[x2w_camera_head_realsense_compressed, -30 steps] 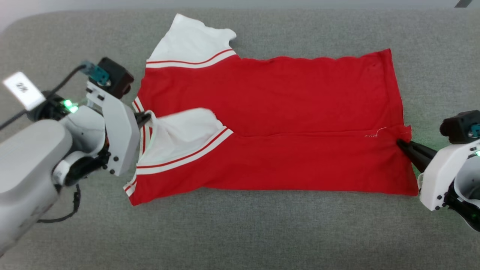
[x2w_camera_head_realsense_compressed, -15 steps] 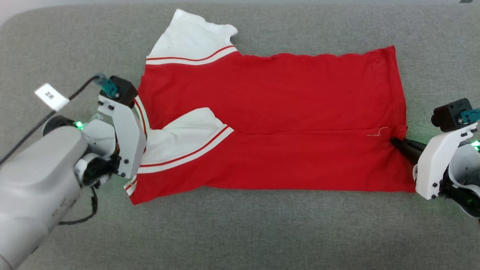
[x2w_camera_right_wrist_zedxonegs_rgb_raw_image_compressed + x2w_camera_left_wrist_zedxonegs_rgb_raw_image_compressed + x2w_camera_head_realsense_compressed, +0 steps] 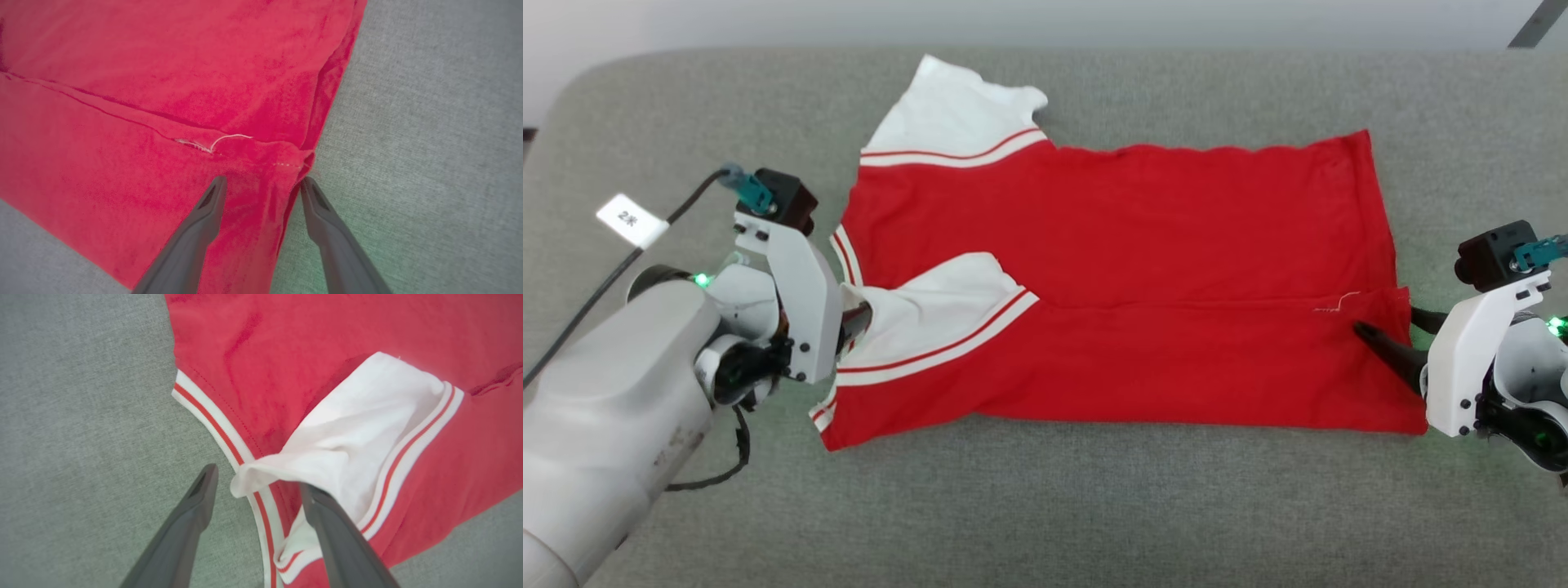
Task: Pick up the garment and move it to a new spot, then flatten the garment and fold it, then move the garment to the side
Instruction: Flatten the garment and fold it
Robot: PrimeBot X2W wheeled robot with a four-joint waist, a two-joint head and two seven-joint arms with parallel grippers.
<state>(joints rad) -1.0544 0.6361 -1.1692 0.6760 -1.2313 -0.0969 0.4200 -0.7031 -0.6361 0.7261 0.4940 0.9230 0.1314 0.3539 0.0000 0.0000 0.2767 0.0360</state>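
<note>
The garment [image 3: 1127, 269] was laid folded on the grey cushion [image 3: 1094, 506]. The left gripper [image 3: 258, 479] was held wide around its white sleeve [image 3: 359, 428], the right gripper [image 3: 263, 181] wide over its other end.

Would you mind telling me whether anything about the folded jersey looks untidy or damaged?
A loose white thread curls out of the stitching near the hem of the garment, along the folded edge. The folded-in white sleeve lies rumpled and puffed rather than flat, while the far sleeve sticks out unfolded.
</note>
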